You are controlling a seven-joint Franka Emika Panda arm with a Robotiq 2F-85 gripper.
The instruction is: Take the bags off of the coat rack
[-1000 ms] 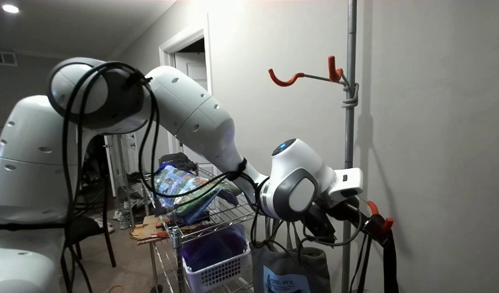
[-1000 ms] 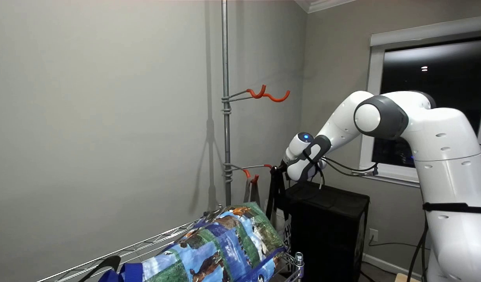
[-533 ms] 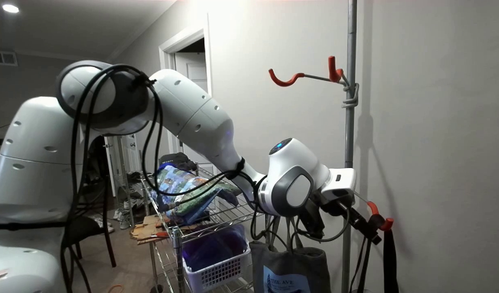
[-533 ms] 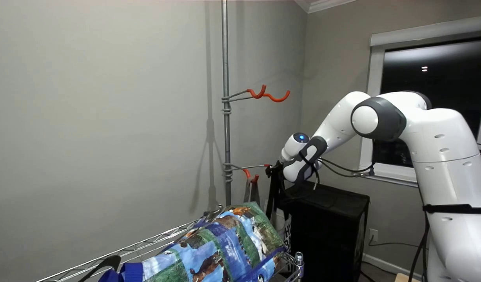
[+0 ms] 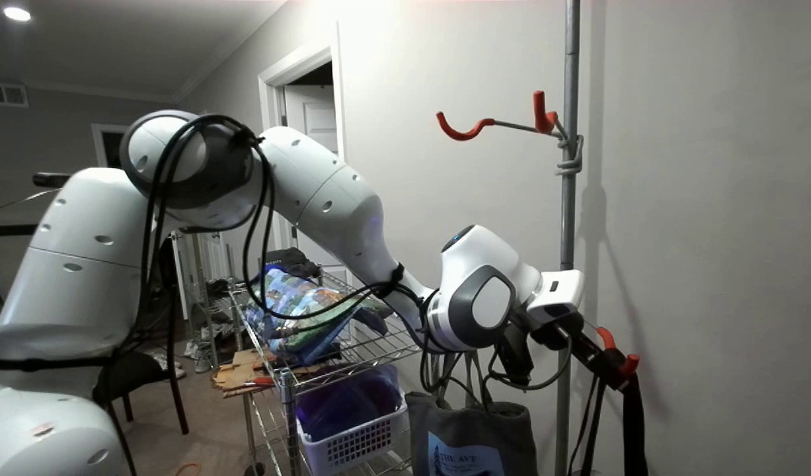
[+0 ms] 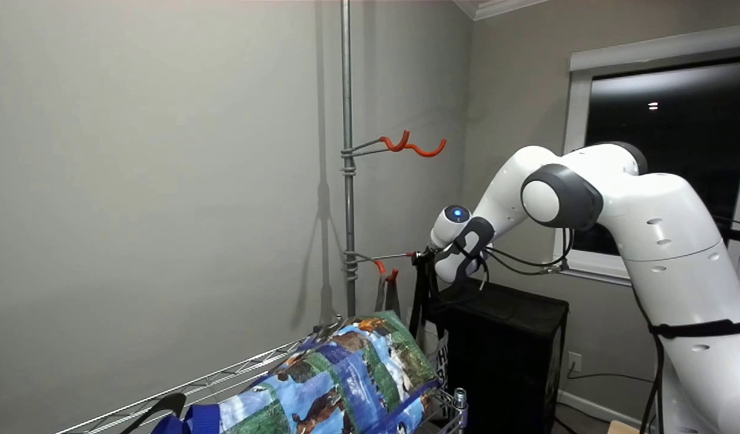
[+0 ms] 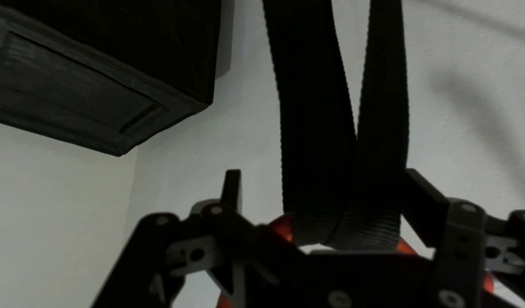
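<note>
The coat rack [image 5: 569, 218] is a grey pole with red-orange hooks at two heights. From a lower hook, by its grey straps, hangs the grey bag [image 5: 471, 436] with a pale blue print. The white bag [image 6: 442, 361] shows only a strip with black lettering; the patterned bag hides much of it. Its black straps [image 7: 318, 128] loop over another lower hook, part of which shows red in the wrist view. My gripper [image 7: 324, 192] is open around these straps. The right finger [image 7: 425, 205] is at or against their edge; a gap separates the left finger [image 7: 231, 188] from them.
A wire cart [image 5: 286, 396] carries a blue-green patterned bag [image 6: 345, 374] and a purple-white basket [image 5: 352, 433]. A tall black box [image 6: 496, 355] stands beside the rack. Two upper hooks [image 6: 426, 152] jut out above my hand, and a wall [image 5: 709, 198] is close behind the pole.
The arm's elbow has come down and toward the rack. My hand drew back slightly, then moved forward again at the lower hook. Both bags hang as before.
</note>
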